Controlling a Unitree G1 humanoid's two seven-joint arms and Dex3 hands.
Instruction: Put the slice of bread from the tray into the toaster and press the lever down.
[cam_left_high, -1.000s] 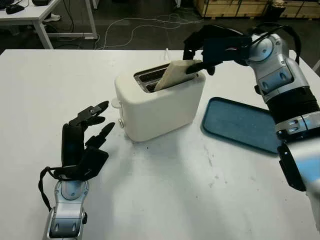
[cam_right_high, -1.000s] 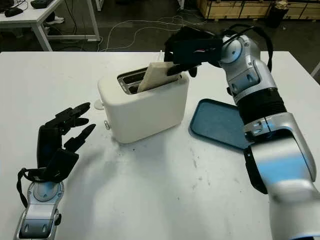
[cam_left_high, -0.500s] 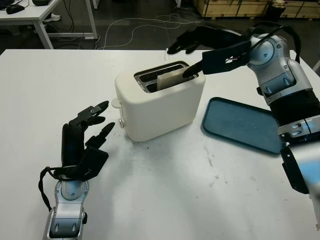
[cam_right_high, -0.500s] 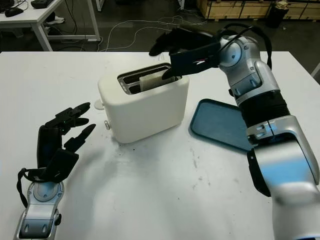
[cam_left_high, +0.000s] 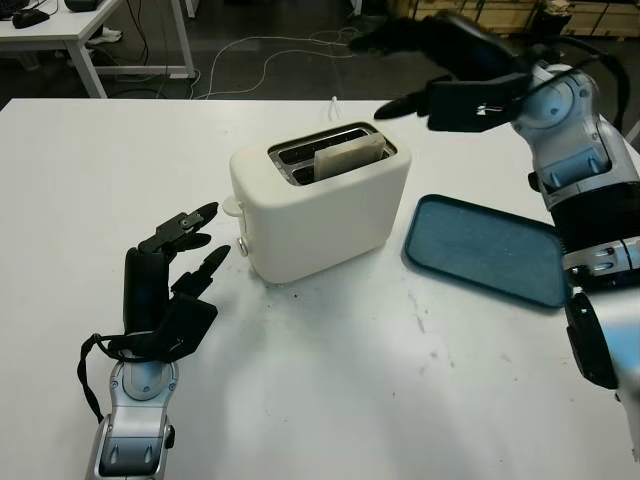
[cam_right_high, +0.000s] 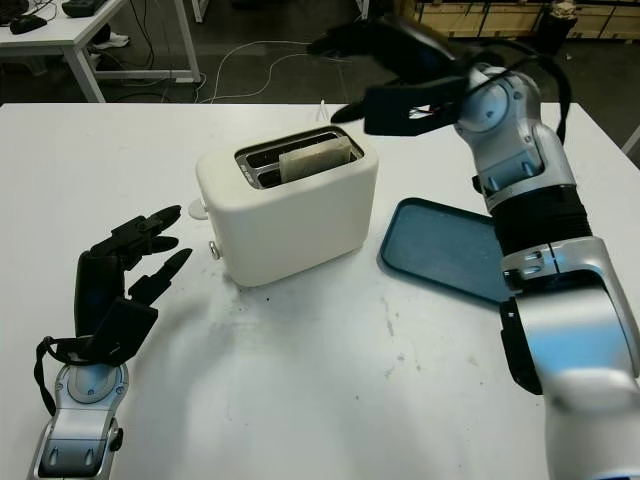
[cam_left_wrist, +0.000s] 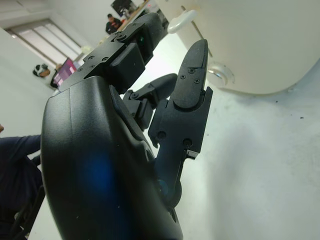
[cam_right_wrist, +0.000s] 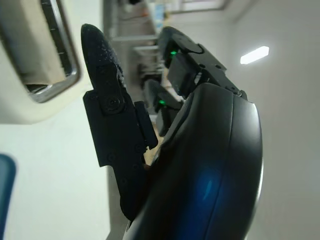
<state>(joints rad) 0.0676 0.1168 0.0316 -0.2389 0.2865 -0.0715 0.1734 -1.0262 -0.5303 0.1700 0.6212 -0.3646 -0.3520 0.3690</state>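
Note:
The white toaster (cam_left_high: 320, 200) stands mid-table, and the slice of bread (cam_left_high: 348, 158) sits upright in its near slot with the top edge showing. My right hand (cam_left_high: 395, 72) is open in the air above and behind the toaster's right end, clear of the bread. In the right wrist view the slot with the bread (cam_right_wrist: 30, 45) lies past a black finger (cam_right_wrist: 107, 100). My left hand (cam_left_high: 185, 245) is open just left of the toaster, near its lever (cam_left_high: 231, 207) and its dial (cam_left_high: 241, 247). The left wrist view shows the lever (cam_left_wrist: 182, 21) beyond the fingertips.
The blue tray (cam_left_high: 485, 250) lies bare to the right of the toaster. The white table (cam_left_high: 350, 400) has open surface in front. Beyond its far edge are cables on the floor (cam_left_high: 270, 60) and another table (cam_left_high: 70, 30).
My right hand let go of the tilted bread, which dropped upright into the slot. The hand then rose and drew back to the right. My left hand stayed put.

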